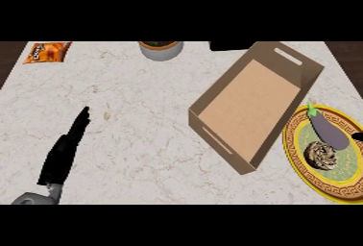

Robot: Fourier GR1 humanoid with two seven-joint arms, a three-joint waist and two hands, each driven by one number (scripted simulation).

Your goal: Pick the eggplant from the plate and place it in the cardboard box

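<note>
A purple eggplant [327, 129] with a green stem lies on the far part of a yellow-rimmed plate [296, 153] at the right edge of the counter. Left of the plate lies the open cardboard box [248, 103], turned at an angle and with nothing in it. Only a small dark bit of my right hand [358, 137] shows at the right edge, just beside the eggplant's near end. My left hand [65, 151] rests open on the counter at the lower left, fingers straight and pointing away, far from the box.
A brown round food item [323, 155] sits on the plate near the eggplant. An orange snack bag [47, 52] lies at the far left corner. A grey pot [162, 49] and a dark object [230, 46] stand along the far edge.
</note>
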